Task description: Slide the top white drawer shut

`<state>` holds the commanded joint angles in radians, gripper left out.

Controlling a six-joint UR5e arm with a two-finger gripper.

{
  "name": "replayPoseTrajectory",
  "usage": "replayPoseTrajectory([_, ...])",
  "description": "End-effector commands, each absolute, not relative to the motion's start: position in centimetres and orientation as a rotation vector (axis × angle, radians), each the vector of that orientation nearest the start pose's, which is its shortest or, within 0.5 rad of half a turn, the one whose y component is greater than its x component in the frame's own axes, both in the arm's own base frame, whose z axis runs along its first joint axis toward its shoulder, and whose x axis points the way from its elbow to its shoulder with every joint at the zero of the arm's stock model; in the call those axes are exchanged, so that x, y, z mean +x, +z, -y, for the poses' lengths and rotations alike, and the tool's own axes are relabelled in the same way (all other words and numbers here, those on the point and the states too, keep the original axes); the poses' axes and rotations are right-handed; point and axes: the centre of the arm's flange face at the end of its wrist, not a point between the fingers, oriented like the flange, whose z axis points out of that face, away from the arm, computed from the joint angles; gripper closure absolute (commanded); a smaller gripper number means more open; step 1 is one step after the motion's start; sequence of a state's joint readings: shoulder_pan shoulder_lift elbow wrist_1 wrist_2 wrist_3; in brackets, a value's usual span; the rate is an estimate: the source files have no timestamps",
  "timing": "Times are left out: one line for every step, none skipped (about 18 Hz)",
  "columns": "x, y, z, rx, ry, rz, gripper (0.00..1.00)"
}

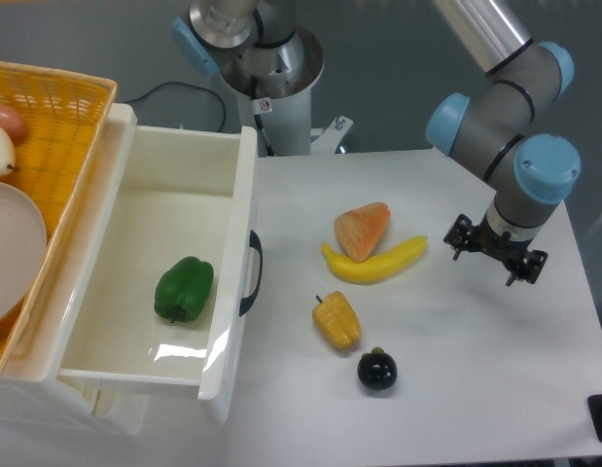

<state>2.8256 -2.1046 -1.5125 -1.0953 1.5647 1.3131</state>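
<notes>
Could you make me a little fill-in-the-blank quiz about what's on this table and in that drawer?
1. The glossy top white drawer with the curved black handle stands ____.
2. The only thing lying inside it is a green ____.
3. The slice of orange papaya rests against a yellow ____.
4. The small round dark mangosteen lies closest to the ____ bell pepper.

Missing words: open; bell pepper; banana; yellow

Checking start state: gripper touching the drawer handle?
Apart. The camera shows the gripper far right of the handle, with bare table and fruit between.
</notes>
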Motion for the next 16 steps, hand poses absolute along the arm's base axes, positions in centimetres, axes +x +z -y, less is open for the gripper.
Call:
replayPoseTrajectory([-59.0, 24.9, -33.4, -3.134, -0.003, -0.091, 0.00])
replayPoseTrajectory([-59.0, 25.0, -33.4, -3.133, -0.001, -0.089, 0.00])
replayPoseTrajectory([-59.0, 24.9, -33.5, -3.133, -0.003, -0.091, 0.00])
replayPoseTrajectory([-58.9, 24.9, -33.6, -3.133, -0.003, -0.091, 0.00])
replayPoseTrajectory([-58.8, 24.9, -33.8, -3.131, -0.002, -0.094, 0.00])
replayPoseTrajectory([-58.9, 24.5, -33.9, -3.130, -0.005, -0.094, 0.00])
replayPoseTrajectory([-58.9, 24.3, -34.2, -3.127, 0.001, -0.098, 0.00])
replayPoseTrajectory([-58.6, 24.4, -35.1, -3.118, 0.017, -0.113, 0.00])
replayPoseTrajectory([-58.4, 24.5, -35.5, -3.116, 0.026, -0.115, 0.00])
replayPoseTrajectory([-58.4, 24.7, -35.8, -3.115, 0.035, -0.103, 0.00])
replayPoseTrajectory([-58.5, 25.0, -35.9, -3.112, 0.046, -0.084, 0.00])
replayPoseTrajectory([-58.4, 25.1, -36.2, -3.112, 0.048, -0.077, 0.00])
replayPoseTrajectory([-58.2, 25.5, -36.5, -3.110, 0.054, -0.060, 0.00])
replayPoseTrajectory([-58.1, 25.9, -36.4, -3.108, 0.060, -0.006, 0.00])
replayPoseTrajectory([-58.1, 26.1, -36.5, -3.104, 0.064, 0.065, 0.00])
replayPoseTrajectory([-58.2, 26.2, -36.5, -3.101, 0.068, 0.106, 0.00])
